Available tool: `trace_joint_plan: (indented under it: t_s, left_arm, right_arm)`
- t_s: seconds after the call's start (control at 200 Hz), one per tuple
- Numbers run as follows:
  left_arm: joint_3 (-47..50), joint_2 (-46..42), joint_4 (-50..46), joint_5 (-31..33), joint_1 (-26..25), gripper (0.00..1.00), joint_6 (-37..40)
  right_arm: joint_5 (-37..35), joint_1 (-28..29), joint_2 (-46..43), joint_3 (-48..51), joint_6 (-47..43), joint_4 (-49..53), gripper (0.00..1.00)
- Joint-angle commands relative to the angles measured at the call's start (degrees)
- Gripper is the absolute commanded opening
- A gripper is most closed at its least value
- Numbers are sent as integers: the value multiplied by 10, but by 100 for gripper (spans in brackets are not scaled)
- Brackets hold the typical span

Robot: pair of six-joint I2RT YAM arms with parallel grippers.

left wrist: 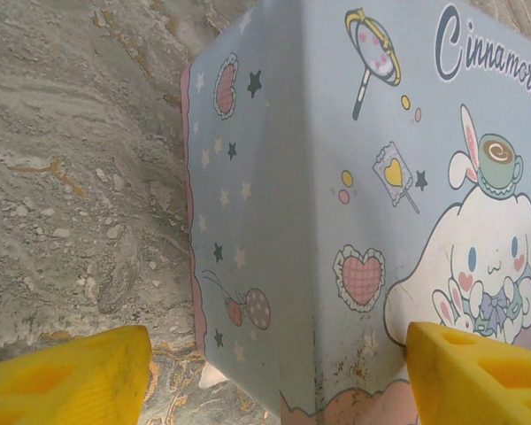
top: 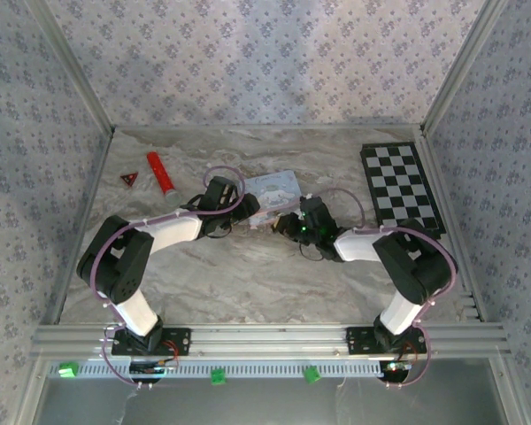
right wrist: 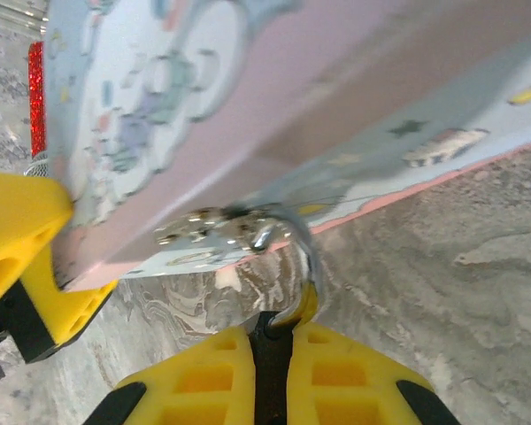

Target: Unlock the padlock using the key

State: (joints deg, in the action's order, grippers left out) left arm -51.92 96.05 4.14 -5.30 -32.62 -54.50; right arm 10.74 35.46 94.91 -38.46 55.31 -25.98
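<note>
From above, both arms are reaching to the pale blue tin (top: 279,188) in the middle of the table (top: 248,274), with the left gripper (top: 239,210) at its left corner and the right gripper (top: 294,223) at its near edge. At that range the lock is too small to make out. The left wrist camera is showing the left gripper (left wrist: 274,390) spread wide, its yellow fingers (left wrist: 71,381) straddling the tin's (left wrist: 336,221) corner. The right wrist camera is showing what the others do not. The right gripper (right wrist: 267,323) is pinching a thin shiny sliver, apparently the key (right wrist: 303,274), which is reaching up to the padlock (right wrist: 221,232) lying against the tin's lower edge.
</note>
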Motion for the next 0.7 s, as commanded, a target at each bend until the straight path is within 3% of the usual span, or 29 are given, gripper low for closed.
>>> trace_joint_plan:
  t_s: [0.0, 0.32, 0.57, 0.695]
  left_arm:
    - [-6, 5, -49, 16, 7, 75, 12]
    - [-1, -2, -48, 17, 8, 75, 11]
    - [-5, -14, -51, -3, 13, 77, 24]
    - [-24, -41, -84, -11, 12, 86, 70]
  right_arm:
    - [-38, 2, -25, -18, -41, 86, 0]
    - [38, -26, -9, 32, 8, -51, 0]
    - [21, -28, -46, 33, -33, 22, 0]
    - [5, -31, -84, 27, -77, 98, 0]
